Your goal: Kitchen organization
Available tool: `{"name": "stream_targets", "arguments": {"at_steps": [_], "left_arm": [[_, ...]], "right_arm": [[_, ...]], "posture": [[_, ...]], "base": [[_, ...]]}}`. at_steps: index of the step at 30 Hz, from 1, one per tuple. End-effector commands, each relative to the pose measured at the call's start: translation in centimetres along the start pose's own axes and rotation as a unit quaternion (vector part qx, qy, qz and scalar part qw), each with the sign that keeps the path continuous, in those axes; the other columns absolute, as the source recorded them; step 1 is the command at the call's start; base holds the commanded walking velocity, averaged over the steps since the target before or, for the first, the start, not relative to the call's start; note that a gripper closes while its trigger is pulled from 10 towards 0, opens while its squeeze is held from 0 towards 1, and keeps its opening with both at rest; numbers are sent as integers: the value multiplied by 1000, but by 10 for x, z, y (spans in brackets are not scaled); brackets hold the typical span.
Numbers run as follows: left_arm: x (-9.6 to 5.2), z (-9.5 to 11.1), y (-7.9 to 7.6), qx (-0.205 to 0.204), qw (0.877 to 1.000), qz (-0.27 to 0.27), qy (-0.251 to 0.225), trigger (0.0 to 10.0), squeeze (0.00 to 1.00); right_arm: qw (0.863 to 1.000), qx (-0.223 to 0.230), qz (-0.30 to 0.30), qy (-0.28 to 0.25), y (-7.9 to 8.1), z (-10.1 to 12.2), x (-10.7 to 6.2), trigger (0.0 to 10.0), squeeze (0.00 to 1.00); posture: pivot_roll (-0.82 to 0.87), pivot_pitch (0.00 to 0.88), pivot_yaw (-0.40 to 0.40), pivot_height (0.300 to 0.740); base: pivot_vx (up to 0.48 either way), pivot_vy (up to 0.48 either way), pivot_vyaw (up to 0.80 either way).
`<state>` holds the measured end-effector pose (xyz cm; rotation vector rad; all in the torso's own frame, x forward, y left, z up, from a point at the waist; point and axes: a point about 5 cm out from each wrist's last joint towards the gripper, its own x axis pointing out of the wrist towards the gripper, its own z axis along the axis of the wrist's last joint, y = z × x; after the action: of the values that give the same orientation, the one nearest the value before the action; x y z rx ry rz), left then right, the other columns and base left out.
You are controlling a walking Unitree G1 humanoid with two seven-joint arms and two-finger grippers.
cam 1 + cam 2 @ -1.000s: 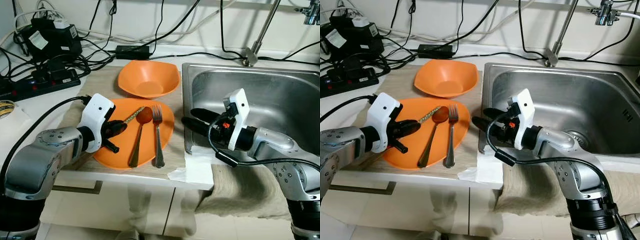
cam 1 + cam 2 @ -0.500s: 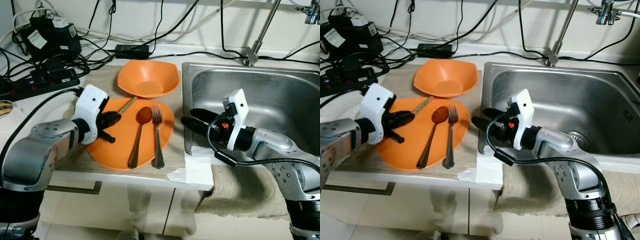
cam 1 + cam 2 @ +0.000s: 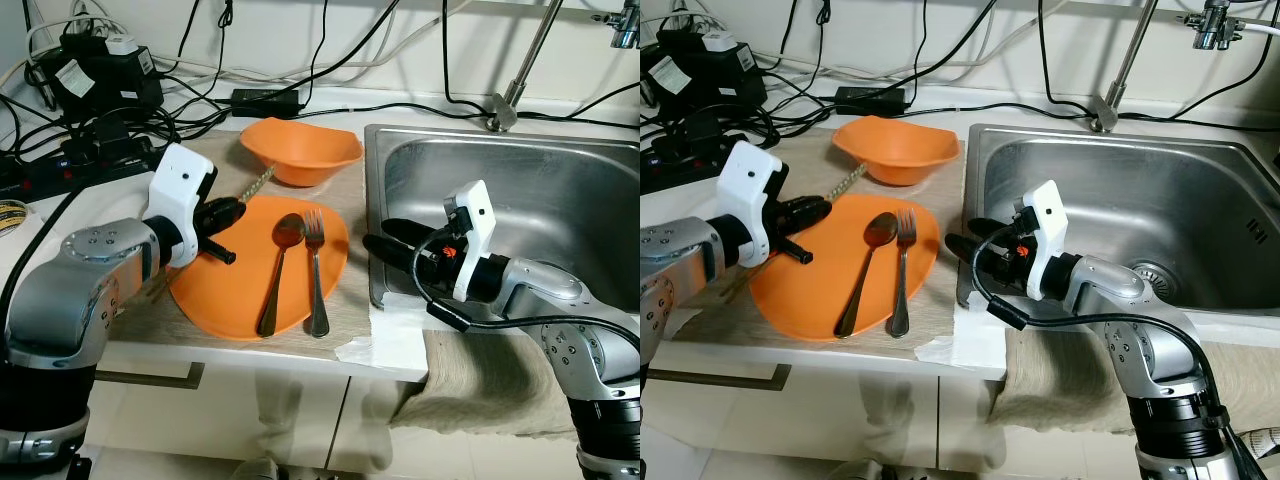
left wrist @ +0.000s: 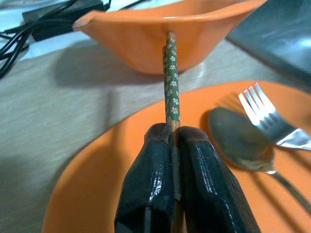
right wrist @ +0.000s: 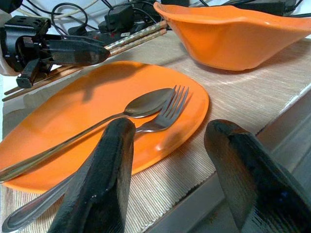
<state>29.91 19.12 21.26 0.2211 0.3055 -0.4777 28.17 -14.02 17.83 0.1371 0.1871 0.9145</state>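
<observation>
My left gripper [image 3: 228,208] is shut on a pair of chopsticks [image 3: 260,184] with green patterned ends, held above the back left edge of the orange plate [image 3: 230,290]. The chopstick tips [image 4: 170,58] point at the wall of the orange bowl [image 3: 300,150] just behind the plate. A metal spoon [image 3: 279,262] and fork [image 3: 315,270] lie side by side on the plate. My right gripper [image 3: 386,238] is open over the left rim of the steel sink [image 3: 560,190], fingers [image 5: 104,170] aimed at the plate, holding nothing.
The plate and bowl rest on a beige mat [image 3: 345,300]. Power strips, adapters and cables [image 3: 95,110] crowd the back left counter. A white paper towel [image 3: 390,335] and a grey cloth [image 3: 480,380] hang over the front edge. A tap [image 3: 510,95] stands behind the sink.
My left gripper has lifted the chopsticks off the plate and carried them back and left, toward the bowl. The right arm has stayed put.
</observation>
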Motion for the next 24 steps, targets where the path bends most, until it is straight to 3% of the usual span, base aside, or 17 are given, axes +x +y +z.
{"name": "stream_targets", "arguments": {"at_steps": [1, 5, 13, 19, 24], "left_arm": [[0, -9, 3, 2, 1000, 4, 30, 0, 0], [0, -15, 5, 2, 999, 11, 44, 0, 0], [-5, -46, 9, 14, 994, 11, 108, 0, 0], [-10, -47, 6, 20, 994, -2, 111, 0, 0], [-18, -31, 6, 35, 996, -5, 81, 0, 0]], "right_arm": [[1000, -9, 1, -4, 1, 3, 1, 10000, 0], [1000, -9, 0, -4, 1, 2, 1, 10000, 0], [1000, -7, -1, 0, 0, 1, 0, 10000, 0], [1000, -7, -1, 1, -1, 0, 0, 10000, 0], [1000, -7, -3, 6, -3, -2, -1, 10000, 0]], "posture": [[113, 0, -3, 740], [114, 0, -5, 740], [116, 0, -7, 740], [117, 0, -6, 740], [127, 0, -12, 740]], "base": [[0, 0, 0], [0, 0, 0], [0, 0, 0], [0, 0, 0], [0, 0, 0]]}}
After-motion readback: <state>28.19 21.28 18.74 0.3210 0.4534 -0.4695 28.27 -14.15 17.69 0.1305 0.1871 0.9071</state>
